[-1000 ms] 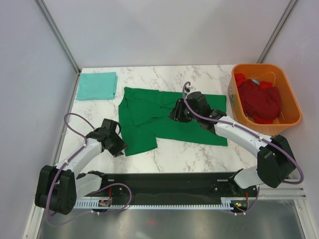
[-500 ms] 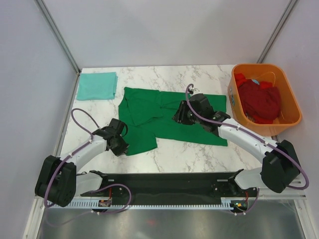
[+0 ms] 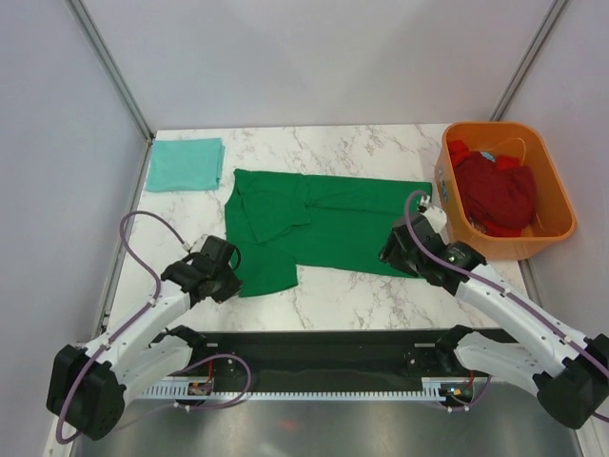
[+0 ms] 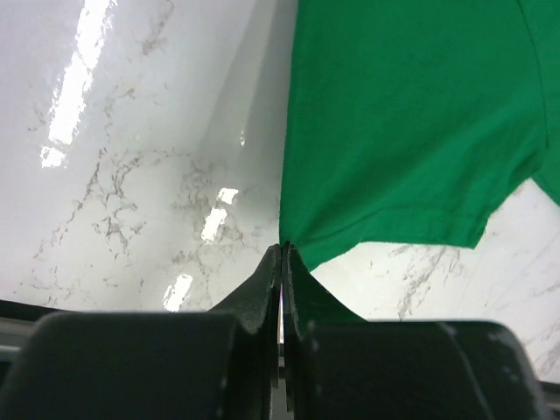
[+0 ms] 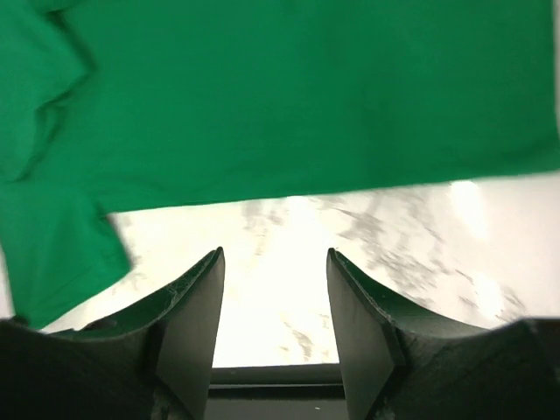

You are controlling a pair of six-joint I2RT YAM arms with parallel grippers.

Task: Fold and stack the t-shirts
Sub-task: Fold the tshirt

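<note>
The dark green t-shirt (image 3: 324, 224) lies spread on the marble table, one sleeve folded in at its left. My left gripper (image 3: 226, 282) is at the shirt's near left corner; in the left wrist view the gripper (image 4: 282, 249) is shut, pinching that corner of the shirt (image 4: 411, 114). My right gripper (image 3: 388, 252) is open and empty at the shirt's near right hem; in the right wrist view it (image 5: 275, 258) is over bare marble, just short of the shirt (image 5: 306, 87). A folded pale teal t-shirt (image 3: 186, 164) lies at the back left. Dark red t-shirts (image 3: 495, 190) are piled in the tub.
The orange plastic tub (image 3: 557, 181) stands at the table's right edge, close to my right arm. Grey walls enclose the table on the left, back and right. Bare marble (image 3: 333, 290) runs along the near edge in front of the green shirt.
My right gripper has pulled back from the middle of the green shirt to its near right hem. My left gripper stays at the near left corner while its arm swings nearer.
</note>
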